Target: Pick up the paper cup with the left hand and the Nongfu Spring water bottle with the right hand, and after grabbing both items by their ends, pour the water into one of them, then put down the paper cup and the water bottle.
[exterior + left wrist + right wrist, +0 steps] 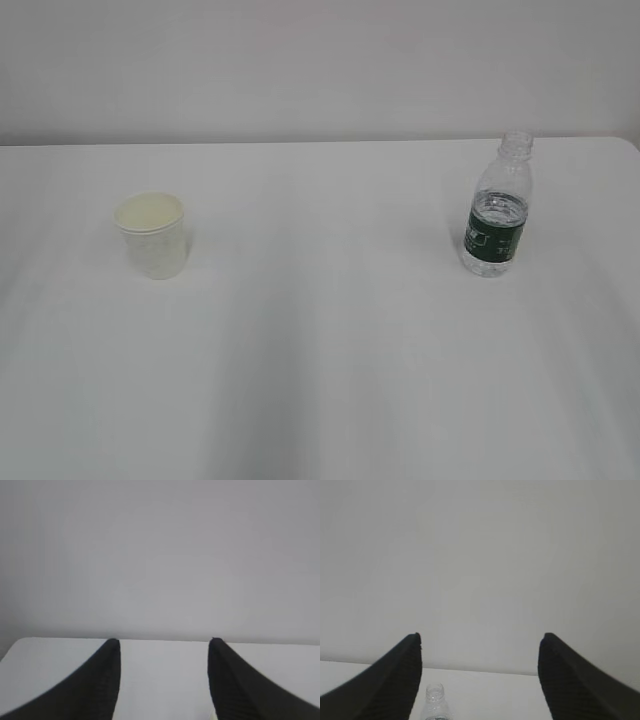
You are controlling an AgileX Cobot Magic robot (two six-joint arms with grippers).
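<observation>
Paper cup (151, 235) is sitting upright, mouth up, well left of the Nongfu Spring water bottle (497, 206), which is standing neck-up and uncapped. Both look light and crushable, so I'd be grabbing mid-body gently. Left hand (164, 680) and right hand (480, 675) are hanging spread, holding nothing.

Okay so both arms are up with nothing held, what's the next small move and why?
Probably lower both open tools: the right tool toward the capless bottle, whose neck shows just below it, the left tool toward the cup. Both stand untouched on the table.
</observation>
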